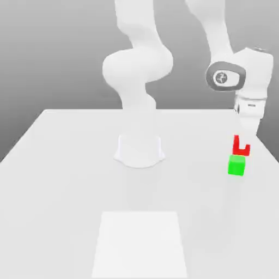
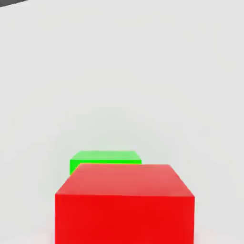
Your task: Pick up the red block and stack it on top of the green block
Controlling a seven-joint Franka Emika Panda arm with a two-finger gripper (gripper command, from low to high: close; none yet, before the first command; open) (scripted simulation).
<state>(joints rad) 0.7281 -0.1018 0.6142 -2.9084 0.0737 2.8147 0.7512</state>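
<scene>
In the exterior view, on its right side, my gripper (image 1: 243,143) points straight down and is shut on the red block (image 1: 237,148). A white finger covers part of the block's upper face. The green block (image 1: 236,165) rests on the white table (image 1: 65,180) directly beneath, with the red block just above its top; I cannot tell whether the two touch. The hand view has the red block (image 2: 125,205) close up, with the green block (image 2: 105,158) partly hidden behind it.
The arm's round white base (image 1: 139,150) stands at the middle of the table. A paler square patch (image 1: 140,245) lies near the front edge. The blocks sit close to the table's edge on the exterior view's right.
</scene>
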